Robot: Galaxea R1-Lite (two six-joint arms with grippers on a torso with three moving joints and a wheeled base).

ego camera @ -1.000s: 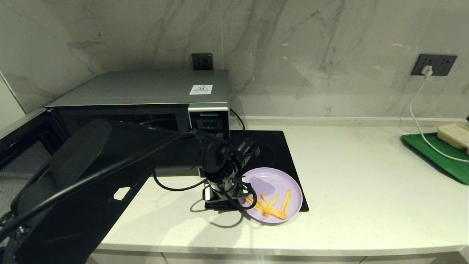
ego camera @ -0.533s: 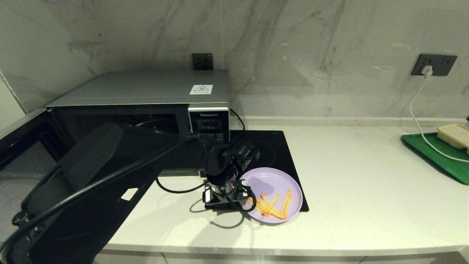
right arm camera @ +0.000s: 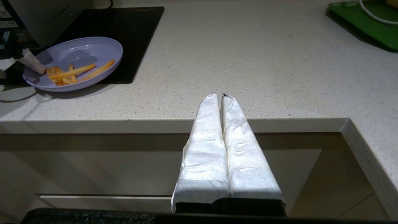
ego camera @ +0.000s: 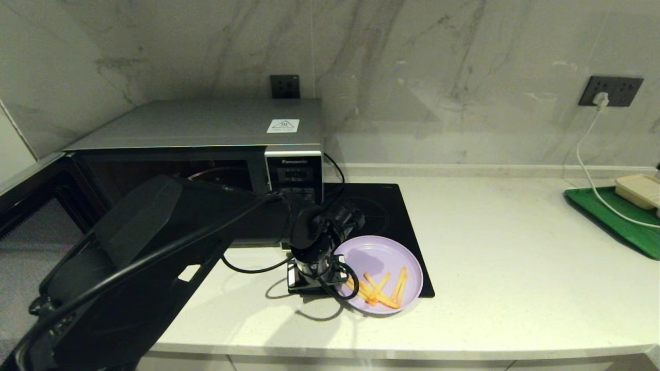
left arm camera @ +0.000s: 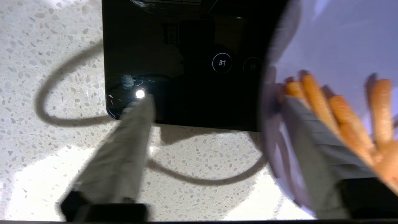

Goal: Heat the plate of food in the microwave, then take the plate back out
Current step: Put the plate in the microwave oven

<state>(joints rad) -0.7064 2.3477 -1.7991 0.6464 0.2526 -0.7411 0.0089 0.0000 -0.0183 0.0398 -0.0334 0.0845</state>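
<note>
The lilac plate of food (ego camera: 384, 257) with several orange fries (ego camera: 381, 288) lies half on the black hob, right of the microwave. My left gripper (ego camera: 322, 275) points down at the plate's left rim and is open. In the left wrist view one finger (left arm camera: 311, 146) is inside the plate (left arm camera: 335, 40) beside the fries, and the other is outside over the hob's corner, so the rim stands between the wide jaws, unclamped. The silver Panasonic microwave (ego camera: 206, 123) has its door (ego camera: 31, 206) swung open to the left. My right gripper (right arm camera: 221, 96) is shut and empty, parked at the counter's front edge.
The black glass hob (ego camera: 392, 206) lies under the plate's far half. At the far right, a green tray (ego camera: 608, 216) holds a beige box (ego camera: 639, 188), and a white cable (ego camera: 588, 170) runs to the wall socket. My left arm hides much of the microwave's opening.
My left gripper has edged a little to the left, and the plate has slid slightly left with it. The left arm's elbow has shifted. The right arm has not moved.
</note>
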